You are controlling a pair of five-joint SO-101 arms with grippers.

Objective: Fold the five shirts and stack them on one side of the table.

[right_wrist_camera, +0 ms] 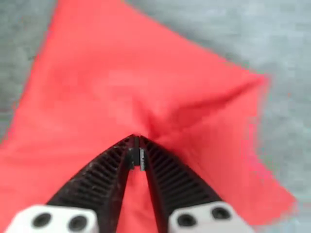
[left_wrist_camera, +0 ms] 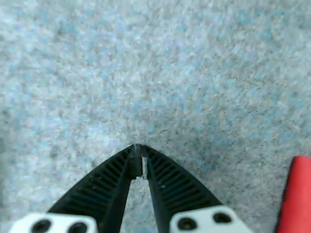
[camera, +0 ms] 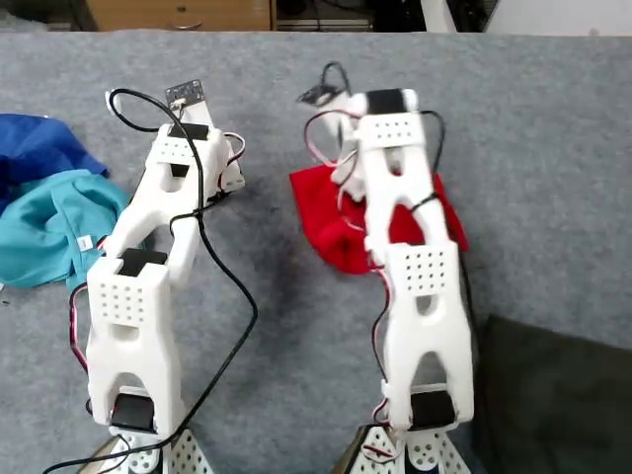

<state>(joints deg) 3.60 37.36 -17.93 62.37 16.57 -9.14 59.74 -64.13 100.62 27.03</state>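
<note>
In the high view, the red shirt (camera: 321,217) is seen on the grey worktop (camera: 553,148), with the teal shirt (camera: 49,227) and blue shirt (camera: 35,143) well apart to its left. In the left wrist view, the left end effector (left_wrist_camera: 140,160) is closed on nothing, over bare worktop near the red shirt. In the right wrist view, the right end effector (right_wrist_camera: 136,151) is pinched shut on the red shirt, whose cloth is puckered at the tips.

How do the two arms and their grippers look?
The left arm and right arm have white plastic shells with grids of small holes and black motors. Black and red cables run along them. The left gripper and right gripper have black ribbed fingers on white bases.
</note>
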